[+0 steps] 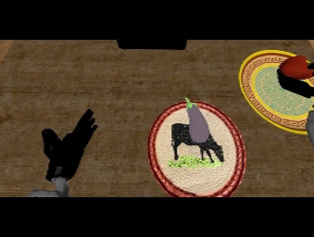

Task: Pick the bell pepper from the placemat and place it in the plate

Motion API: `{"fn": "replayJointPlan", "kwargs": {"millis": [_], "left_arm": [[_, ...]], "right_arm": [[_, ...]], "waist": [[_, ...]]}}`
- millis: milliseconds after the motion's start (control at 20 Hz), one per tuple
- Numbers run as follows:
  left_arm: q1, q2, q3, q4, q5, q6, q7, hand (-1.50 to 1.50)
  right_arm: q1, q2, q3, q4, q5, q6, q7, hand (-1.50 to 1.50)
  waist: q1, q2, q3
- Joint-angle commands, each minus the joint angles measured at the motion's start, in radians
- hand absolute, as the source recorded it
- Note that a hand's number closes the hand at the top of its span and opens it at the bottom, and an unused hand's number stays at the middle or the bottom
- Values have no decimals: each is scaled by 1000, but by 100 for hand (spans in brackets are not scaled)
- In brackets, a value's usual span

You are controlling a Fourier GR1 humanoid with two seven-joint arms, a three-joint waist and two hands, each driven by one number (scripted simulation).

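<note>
The red bell pepper (295, 66) is held over the upper right part of the yellow-rimmed plate (258, 99), with my right hand (303, 84) shut on it, black fingers curled around its right and lower sides. The oval placemat (162, 152), red-bordered with a black cow picture, lies at centre and bears a purple eggplant (197, 121). My left hand (67, 147) rests open at the lower left, fingers pointing up, well apart from the placemat.
A dark object (152, 44) sits at the counter's far edge, top centre. The brown counter surface (84, 83) stretches between the left hand and the placemat. The plate reaches close to the counter's right edge.
</note>
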Motion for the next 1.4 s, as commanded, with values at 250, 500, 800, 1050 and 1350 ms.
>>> {"fn": "replayJointPlan", "kwargs": {"millis": [250,500,800,1050,1350], "left_arm": [[1,10,-6,-9,6,-25,38,0],[-56,-30,-23,57,-30,10,32,0],[-8,-9,-12,15,-7,-15,34,0],[-12,-26,-13,51,-25,-3,-5,0],[-7,10,25,15,9,-28,51,0]], "right_arm": [[-118,-105,-54,463,-29,170,-82,-150],[-227,-120,-90,622,-87,335,-194,-150],[-195,-101,-234,637,-237,397,-496,-150],[-260,-124,-362,655,-351,413,-587,-150],[-232,-222,-438,759,-425,589,-619,-150]], "waist": [[35,18,-4],[32,23,-2],[26,21,1],[20,19,-1],[8,9,-3]]}}
